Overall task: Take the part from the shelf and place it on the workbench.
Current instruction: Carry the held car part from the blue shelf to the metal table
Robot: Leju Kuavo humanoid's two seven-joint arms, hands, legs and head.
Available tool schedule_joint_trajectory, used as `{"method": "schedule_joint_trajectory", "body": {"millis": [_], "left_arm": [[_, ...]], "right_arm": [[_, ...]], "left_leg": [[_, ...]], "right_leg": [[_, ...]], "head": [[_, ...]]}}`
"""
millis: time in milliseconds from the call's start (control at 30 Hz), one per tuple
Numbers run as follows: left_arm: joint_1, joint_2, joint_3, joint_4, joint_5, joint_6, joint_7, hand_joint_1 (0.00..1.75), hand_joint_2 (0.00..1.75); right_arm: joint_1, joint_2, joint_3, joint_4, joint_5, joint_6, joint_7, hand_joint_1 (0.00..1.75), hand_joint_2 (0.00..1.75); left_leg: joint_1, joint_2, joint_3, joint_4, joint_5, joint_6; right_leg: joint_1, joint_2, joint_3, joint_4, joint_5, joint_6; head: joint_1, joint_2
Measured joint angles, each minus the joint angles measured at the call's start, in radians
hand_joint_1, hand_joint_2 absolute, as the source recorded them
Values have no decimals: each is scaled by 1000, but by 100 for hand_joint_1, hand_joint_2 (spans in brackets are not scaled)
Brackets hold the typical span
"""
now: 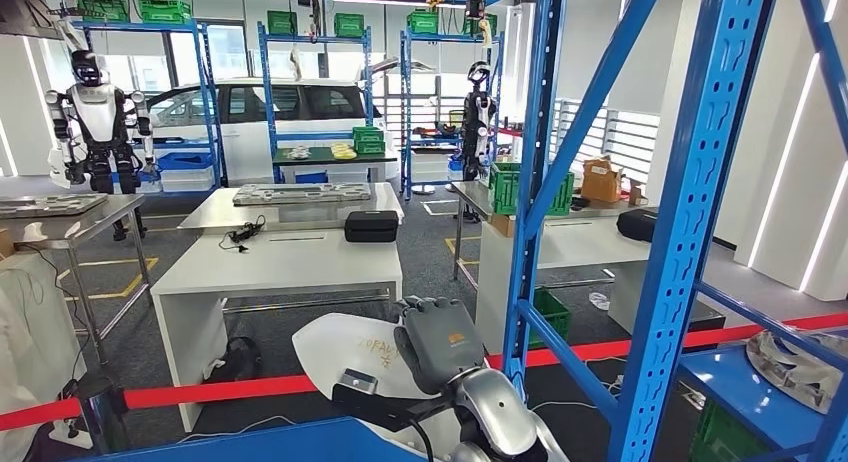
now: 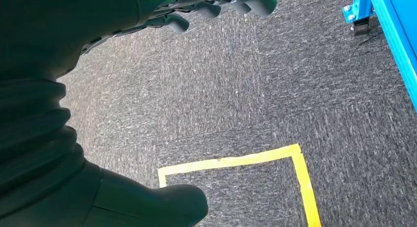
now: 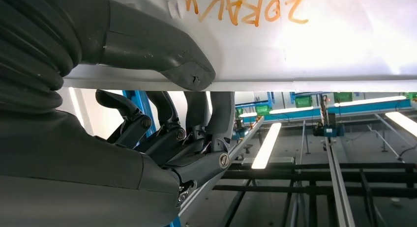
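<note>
- Gripping a white panel part (image 1: 345, 347) with orange handwriting on it, right hand (image 1: 440, 342) clamping its edge low in the head view, in front of the blue shelf frame (image 1: 690, 212); thumb (image 3: 162, 52) pressing on the written face in the right wrist view, dark fingers (image 3: 216, 114) wrapping the other side.
- Hanging over grey carpet (image 2: 221, 89) beside a yellow floor marking (image 2: 300, 173), left hand (image 2: 211, 8) holding nothing, fingers curling loosely, thumb apart.
- Lying on the blue shelf board (image 1: 740, 387) at the right, a silvery metal part (image 1: 800, 357).
- Stretching across just beyond the held part, a red barrier tape (image 1: 230, 389).
- Standing behind the tape, a white workbench (image 1: 290, 262) carrying a black case (image 1: 371, 225) and a tangle of black cable (image 1: 243, 234); a flat grey metal panel (image 1: 300, 193) resting on the table behind it.
- Sitting on the right-hand bench, a green crate (image 1: 505, 188), contents impossible to tell; another green crate (image 1: 549, 312) on the floor below, and a cardboard box (image 1: 601, 180) further right.
- Lining the far shelf tops, more green crates (image 1: 349, 24); a stack of green crates (image 1: 368, 140) on a far table.
- Standing at the far left, a white humanoid robot (image 1: 97, 107); a second, darker one (image 1: 477, 107) near the middle racks; a white car (image 1: 270, 107) parked behind.
</note>
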Motion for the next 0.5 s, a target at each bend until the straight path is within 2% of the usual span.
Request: {"method": "schedule_joint_trajectory", "body": {"millis": [33, 67, 100, 133, 167, 233, 300, 367, 400, 467, 500], "left_arm": [[0, 0, 0, 0, -1, 0, 0, 0, 175], [-1, -1, 0, 0, -2, 0, 0, 0, 175], [-1, -1, 1, 0, -2, 0, 0, 0, 175], [-2, -1, 1, 0, -3, 0, 0, 0, 175], [-2, -1, 1, 0, -4, 0, 0, 0, 175], [-3, 0, 1, 0, -5, 0, 0, 0, 175], [-3, 0, 1, 0, -6, 0, 0, 0, 175], [-4, -1, 2, 0, -7, 0, 0, 0, 175], [-4, -1, 2, 0, -8, 0, 0, 0, 175], [-5, -1, 2, 0, -9, 0, 0, 0, 175], [-5, -1, 2, 0, -10, 0, 0, 0, 175]], "right_arm": [[1, 0, -1, 0, 1, 0, -3, 175, 175], [0, 0, -3, 0, 2, -1, -6, 175, 175], [-1, 0, -5, 0, 4, -2, -8, 175, 175], [-2, 0, -6, 0, 5, -4, -9, 175, 175], [-2, 0, -8, 0, 5, -5, -9, 175, 175], [-3, 0, -11, 0, 6, -6, -9, 175, 175], [-3, 1, -13, 0, 6, -6, -9, 175, 175], [-4, 2, -13, 0, 6, -6, -10, 175, 175], [-3, 2, -13, 0, 6, -6, -10, 175, 175], [0, 2, -14, 0, 6, -6, -13, 175, 175], [2, 2, -14, 0, 5, -6, -14, 175, 175]], "left_leg": [[2, 0, 0, 3, -2, -3], [4, -1, 0, 7, -5, -7], [4, -1, -1, 11, -8, -13], [5, -2, -3, 15, -10, -21], [4, -3, -4, 17, -11, -28], [5, -4, -6, 14, -8, -44], [8, -4, -8, 12, -9, -56], [9, -3, -25, 46, -35, -62], [9, -2, -45, 93, -63, -64], [9, -2, -104, 227, -126, -68], [8, -2, -127, 279, -143, -68]], "right_leg": [[-3, 0, 17, -38, 29, 0], [-5, -1, 49, -107, 67, 0], [-4, -1, 83, -175, 93, 0], [-3, 0, 108, -229, 110, -3], [-1, 1, 121, -258, 115, -8], [5, 5, 120, -265, 115, -22], [4, 5, 119, -270, 121, -35], [0, 3, 119, -275, 126, -45], [0, 3, 118, -276, 127, -48], [2, 2, 114, -275, 129, -53], [4, 2, 113, -274, 130, -54]], "head": [[0, 0], [0, 0], [0, 0], [0, 0], [0, 0], [-2, 0], [-3, 0], [-4, 0], [-6, 0], [-7, 0], [-7, 0]]}}
